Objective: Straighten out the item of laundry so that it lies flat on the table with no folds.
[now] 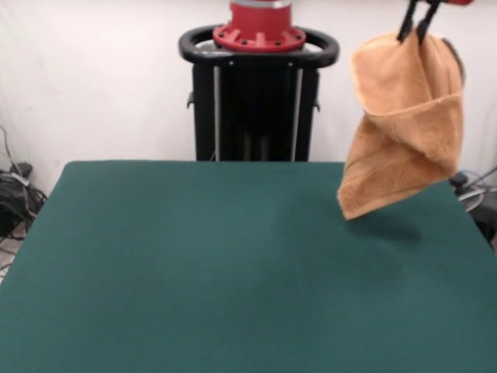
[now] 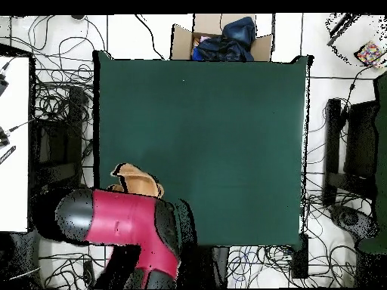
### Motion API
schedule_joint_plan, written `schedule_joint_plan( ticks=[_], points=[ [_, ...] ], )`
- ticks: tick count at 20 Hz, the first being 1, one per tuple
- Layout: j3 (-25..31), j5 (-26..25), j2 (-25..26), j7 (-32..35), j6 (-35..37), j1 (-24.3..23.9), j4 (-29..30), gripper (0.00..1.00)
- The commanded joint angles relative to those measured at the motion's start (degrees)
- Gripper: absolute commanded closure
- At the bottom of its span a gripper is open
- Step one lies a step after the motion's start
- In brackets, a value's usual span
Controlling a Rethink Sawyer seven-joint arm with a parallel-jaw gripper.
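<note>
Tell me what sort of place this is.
Probably a robotics lab or test cell: a green-covered table before a robot pedestal, cables strewn over the floor, and the tool holding an orange towel aloft.

Green table (image 1: 233, 264) bare across its whole top, open to passage from every edge. Only one obstruction over it: orange towel (image 1: 404, 124) hanging folded from the closed gripper (image 1: 417, 19) above the far right corner in the front view, lower tip clear of the felt. Seen from overhead, red arm (image 2: 121, 226) and towel (image 2: 136, 181) bulking over the bottom left corner. Black pedestal (image 1: 256, 101) close behind the far edge. Beyond the opposite edge, overhead, a cardboard box of dark clothes (image 2: 221, 41); cables (image 2: 60, 98) crowding the floor along both sides.
</note>
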Motion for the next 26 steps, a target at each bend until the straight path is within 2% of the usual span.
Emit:
schedule_joint_plan(
  ticks=[1,3,7,10,14,19,22,26],
  points=[
    [12.84,2.33,0.25,-17.55,-15.12,-16.15,6.05,1.0],
    [16.64,-0.49,3.05,-20.93,-22.36,-22.07,7.3,1.0],
    [21.84,-10.16,9.3,-21.34,-33.23,-31.13,5.17,1.0],
    [25.41,-15.84,15.17,-21.34,-39.37,-36.64,2.76,1.0],
    [28.21,-21.53,21.38,-19.32,-45.23,-41.66,0.0,1.0],
    [26.41,-25.93,25.57,-12.99,-50.89,-41.66,-1.63,1.0],
    [25.37,-25.35,27.17,-10.32,-48.57,-41.19,-1.69,1.0],
    [23.65,-23.83,26.03,-7.39,-44.84,-39.41,0.43,1.0]
  ],
)
